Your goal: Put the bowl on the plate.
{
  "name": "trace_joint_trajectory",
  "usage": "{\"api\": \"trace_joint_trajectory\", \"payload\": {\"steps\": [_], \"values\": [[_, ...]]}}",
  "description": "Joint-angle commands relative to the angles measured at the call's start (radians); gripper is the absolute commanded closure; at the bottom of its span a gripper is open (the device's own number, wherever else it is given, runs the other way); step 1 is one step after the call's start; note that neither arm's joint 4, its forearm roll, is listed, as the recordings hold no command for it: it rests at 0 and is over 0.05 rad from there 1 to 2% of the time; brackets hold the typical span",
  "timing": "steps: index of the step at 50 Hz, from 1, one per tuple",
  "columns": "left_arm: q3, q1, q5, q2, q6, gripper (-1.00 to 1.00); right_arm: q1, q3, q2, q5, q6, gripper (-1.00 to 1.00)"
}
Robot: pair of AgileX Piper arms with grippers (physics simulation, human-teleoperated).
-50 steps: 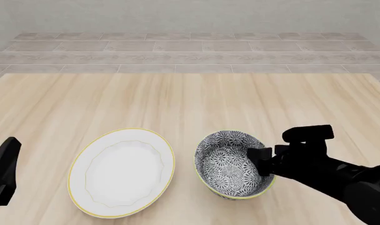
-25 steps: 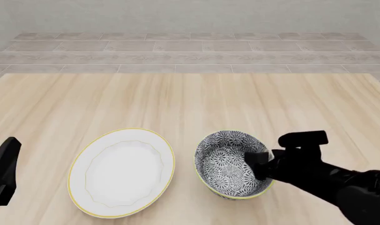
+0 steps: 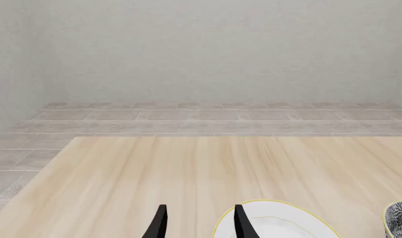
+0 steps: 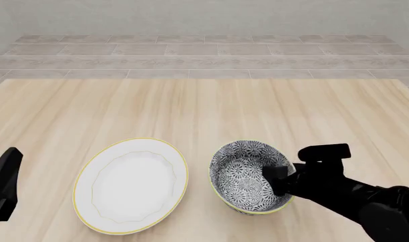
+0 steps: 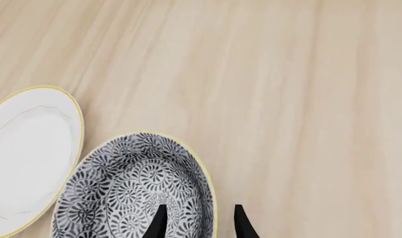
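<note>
At bowl (image 4: 250,177) 3 o'clock rim | right gripper (image 5: 197,223) spread astride rim | step: grasp | next: pinch, lift to plate (image 4: 131,185) at 9 o'clock

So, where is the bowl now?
In the front view the bowl stands on the table's near right part, just right of the plate, with the right gripper at its right rim.

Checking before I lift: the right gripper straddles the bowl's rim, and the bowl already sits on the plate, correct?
Not quite. The right gripper does straddle the rim, but the bowl stands on the table beside the plate, as the front view shows.
</note>
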Motion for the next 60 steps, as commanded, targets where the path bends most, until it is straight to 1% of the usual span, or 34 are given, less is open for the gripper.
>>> {"api": "trace_joint_trajectory", "payload": {"steps": [1, 3, 4, 5, 21, 29, 37, 38, 44, 52, 60], "values": [[0.0, 0.0, 0.0, 0.0, 0.0, -1.0, 0.006, 0.0, -0.01, 0.008, 0.008, -1.0], [0.0, 0.0, 0.0, 0.0, 0.0, -1.0, 0.013, 0.0, -0.013, 0.009, 0.016, -1.0], [0.0, 0.0, 0.0, 0.0, 0.0, -1.0, 0.009, -0.001, -0.02, 0.016, 0.012, -1.0], [0.0, 0.0, 0.0, 0.0, 0.0, -1.0, 0.014, -0.001, -0.023, 0.018, 0.014, 1.0], [0.0, 0.0, 0.0, 0.0, 0.0, -1.0, -0.015, 0.003, -0.041, 0.031, 0.012, 1.0], [0.0, 0.0, 0.0, 0.0, 0.0, -1.0, -0.032, 0.004, -0.09, 0.07, 0.004, 1.0], [0.0, 0.0, 0.0, 0.0, 0.0, -1.0, -0.046, -0.012, -0.156, 0.134, -0.011, 1.0], [0.0, 0.0, 0.0, 0.0, 0.0, -1.0, -0.049, -0.021, -0.172, 0.154, -0.018, 1.0], [0.0, 0.0, 0.0, 0.0, 0.0, -1.0, -0.052, -0.039, -0.204, 0.192, -0.031, 1.0], [0.0, 0.0, 0.0, 0.0, 0.0, -1.0, -0.051, -0.059, -0.234, 0.225, -0.039, 1.0], [0.0, 0.0, 0.0, 0.0, 0.0, -1.0, -0.064, -0.078, -0.28, 0.266, -0.061, 1.0]]}}
